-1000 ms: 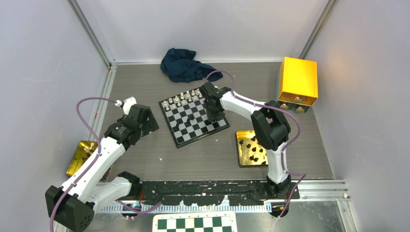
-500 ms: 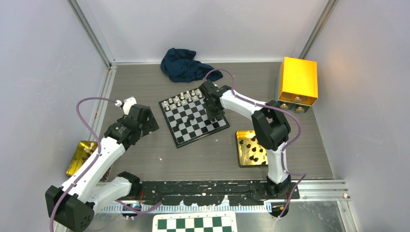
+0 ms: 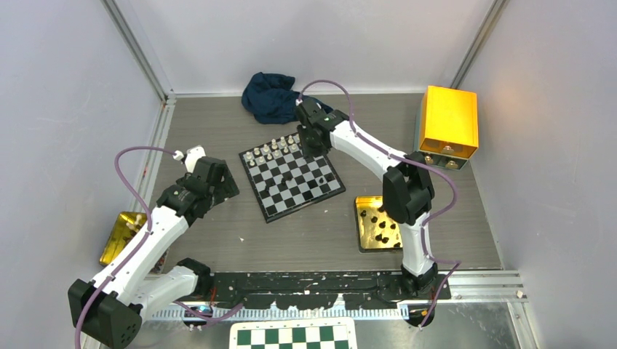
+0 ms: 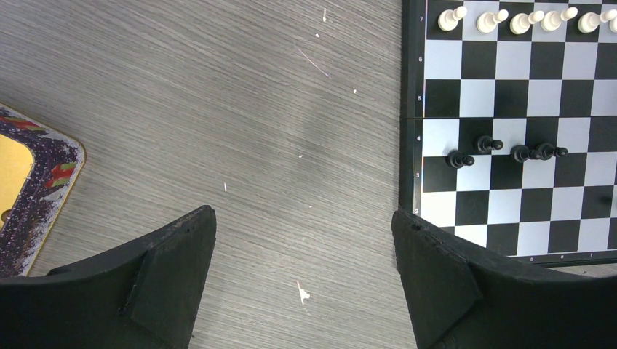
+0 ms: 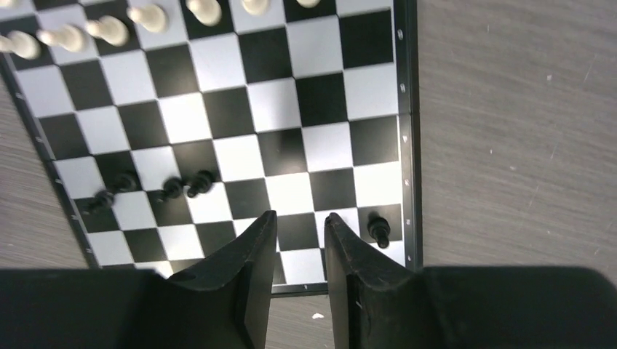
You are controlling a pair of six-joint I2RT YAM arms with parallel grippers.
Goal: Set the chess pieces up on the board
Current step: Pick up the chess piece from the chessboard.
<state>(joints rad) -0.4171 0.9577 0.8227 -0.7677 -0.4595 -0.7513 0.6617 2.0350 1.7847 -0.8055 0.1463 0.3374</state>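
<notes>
Right jaws (image 5: 300, 218): parted only narrowly, nothing between them, hanging over the 12 o'clock edge of the board (image 5: 280, 102) in the top view. Just beside the right finger a lone black pawn (image 5: 377, 230) stands upright on a square against the border. Four more black pieces (image 5: 171, 189) crowd together mid-board, off their home squares. The white pieces (image 5: 109, 29) are lined up along the far rows. Left jaws (image 4: 303, 213): spread wide and empty over bare tabletop (image 4: 218, 109), at 9 o'clock from the board. The remaining black pieces (image 3: 379, 238) lie in the gold tray (image 3: 359, 225), at 4 o'clock from the board. Judgement: the right arm is between pieces and the next fetch is due from that tray. To do it well, lift straight up before swinging, so the fingers clear the lone pawn and the white rows. Pick a tray piece standing apart from its neighbours and close low on its body. Lower it square onto its home square, then open only slightly, since these light pieces would likely tip at any sideways nudge. The mid-board cluster needs re-seating too.
</notes>
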